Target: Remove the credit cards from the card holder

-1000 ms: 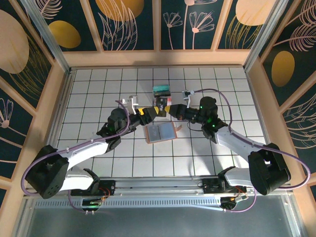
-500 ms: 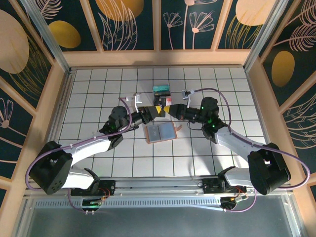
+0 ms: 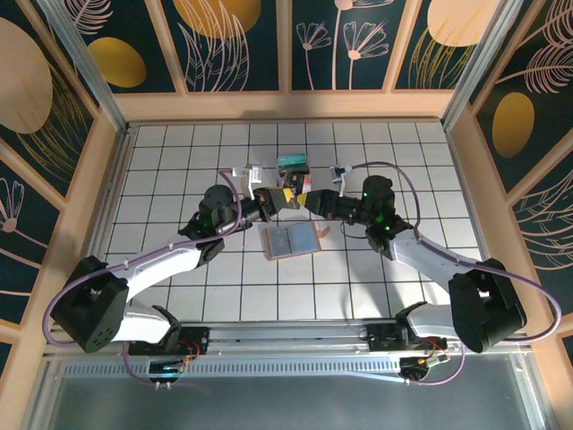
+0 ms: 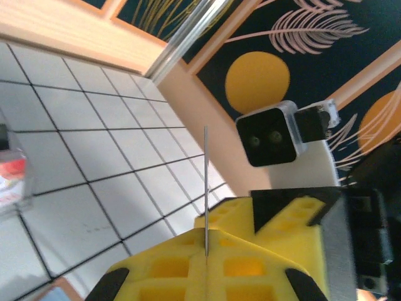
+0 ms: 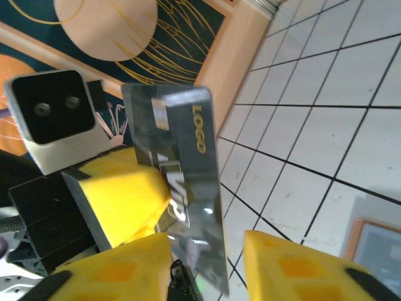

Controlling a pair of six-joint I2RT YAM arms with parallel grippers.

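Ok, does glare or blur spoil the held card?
Right wrist: the glossy grey plastic card carries mirror-like reflections, but its gold LOGO print is legible. Left wrist: it shows edge-on, a thin line. Top external: evenly lit, sharp.

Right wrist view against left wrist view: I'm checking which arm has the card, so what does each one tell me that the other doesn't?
Right wrist view: the credit card face-on, with gold LOGO lettering, and the right gripper open, its fingers standing apart on either side of the card's lower end. Left wrist view: the card edge-on as a thin line, pinched in the shut left gripper, plus a red-marked item cropped at the left edge. Both: the card held above the tiled table.
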